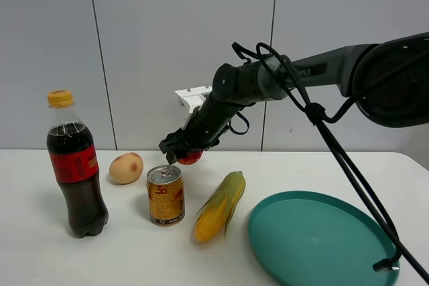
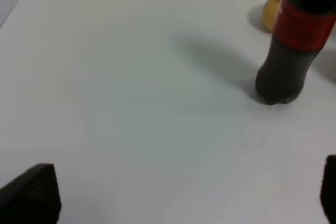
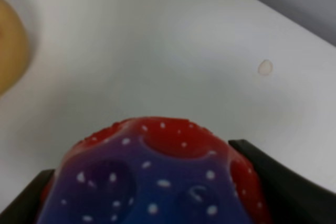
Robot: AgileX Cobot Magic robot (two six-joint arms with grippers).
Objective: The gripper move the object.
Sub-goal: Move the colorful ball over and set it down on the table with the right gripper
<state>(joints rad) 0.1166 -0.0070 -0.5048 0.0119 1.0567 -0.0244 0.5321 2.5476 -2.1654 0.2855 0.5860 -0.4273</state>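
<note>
The object, a bumpy ball (image 1: 191, 157), red below and blue-purple on top, is held in my right gripper (image 1: 179, 152), which hangs in the air just above and behind the gold can (image 1: 165, 194). In the right wrist view the ball (image 3: 152, 177) fills the space between the two black fingers (image 3: 273, 182), well above the white table. My left gripper (image 2: 181, 192) is open and empty over bare white table; only its two black fingertips (image 2: 31, 195) show. The left gripper is out of the exterior view.
A cola bottle (image 1: 76, 165) stands at the left, with a tan potato (image 1: 126, 167) behind the can. A corn cob (image 1: 220, 207) lies right of the can. A teal plate (image 1: 322, 239) sits at the front right. The bottle (image 2: 294, 40) also shows in the left wrist view.
</note>
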